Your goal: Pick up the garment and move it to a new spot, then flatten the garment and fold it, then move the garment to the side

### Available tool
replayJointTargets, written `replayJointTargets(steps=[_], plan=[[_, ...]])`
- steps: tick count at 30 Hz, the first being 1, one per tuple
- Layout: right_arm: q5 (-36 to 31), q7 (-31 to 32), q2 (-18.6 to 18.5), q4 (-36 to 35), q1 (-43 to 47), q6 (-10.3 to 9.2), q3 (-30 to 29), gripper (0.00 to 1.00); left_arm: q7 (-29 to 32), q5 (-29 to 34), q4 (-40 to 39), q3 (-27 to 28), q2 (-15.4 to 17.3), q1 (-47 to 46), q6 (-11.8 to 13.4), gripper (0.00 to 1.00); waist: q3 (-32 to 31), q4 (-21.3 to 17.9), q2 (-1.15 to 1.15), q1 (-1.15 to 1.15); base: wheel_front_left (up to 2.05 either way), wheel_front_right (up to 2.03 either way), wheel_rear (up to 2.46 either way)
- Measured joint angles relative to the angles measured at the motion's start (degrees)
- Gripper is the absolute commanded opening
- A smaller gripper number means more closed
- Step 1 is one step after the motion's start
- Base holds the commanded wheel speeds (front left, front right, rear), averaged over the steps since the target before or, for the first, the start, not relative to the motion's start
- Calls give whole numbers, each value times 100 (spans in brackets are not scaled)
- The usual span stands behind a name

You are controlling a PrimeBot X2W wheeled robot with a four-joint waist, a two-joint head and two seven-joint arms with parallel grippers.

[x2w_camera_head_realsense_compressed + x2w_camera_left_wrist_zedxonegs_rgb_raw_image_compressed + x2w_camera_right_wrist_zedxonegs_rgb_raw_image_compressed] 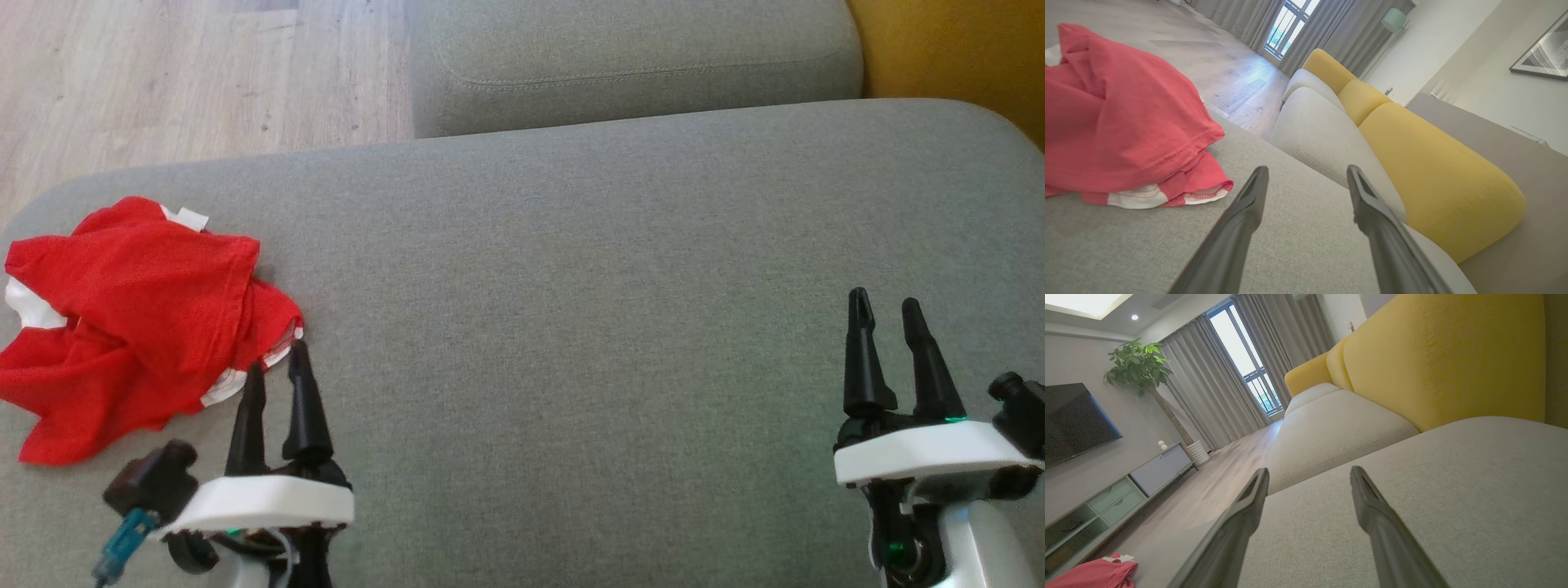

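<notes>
Starting pick-up, seemingly: garment [131, 318] crumpled at nine o'clock on sofa seat [612, 286], fingers of left gripper [277, 358] wide, empty, just beside its hem; right gripper [884, 299] likewise at four o'clock; next, probably reaching onto cloth.

Garment [122, 318]: plain red, white trim at the hems, white label. Seat cushion [612, 286]: light grey weave, no pattern. Backrest [1433, 175]: mustard yellow. Floor [163, 73]: pale wood grain. Fingers [307, 408]: black. Wrist plates [261, 502]: white. Curtains [1216, 384]: grey. TV [1073, 420]: black. Cabinet [1159, 467]: whitish with pale green drawers. Plant [1137, 363]: green leaves.
</notes>
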Motion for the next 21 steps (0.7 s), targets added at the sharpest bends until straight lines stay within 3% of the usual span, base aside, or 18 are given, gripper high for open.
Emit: replayJointTargets(steps=[8,21], plan=[[-727,-137,0,-70,5,0,119,100,-122,894,19,-278,22,-1,18,100,-3,-17,0,0,0,0,0],[-1937,-349,-2,-96,7,0,309,100,-345,2081,56,-913,267,-9,492,100,-15,-51,0,0,0,0,0]])
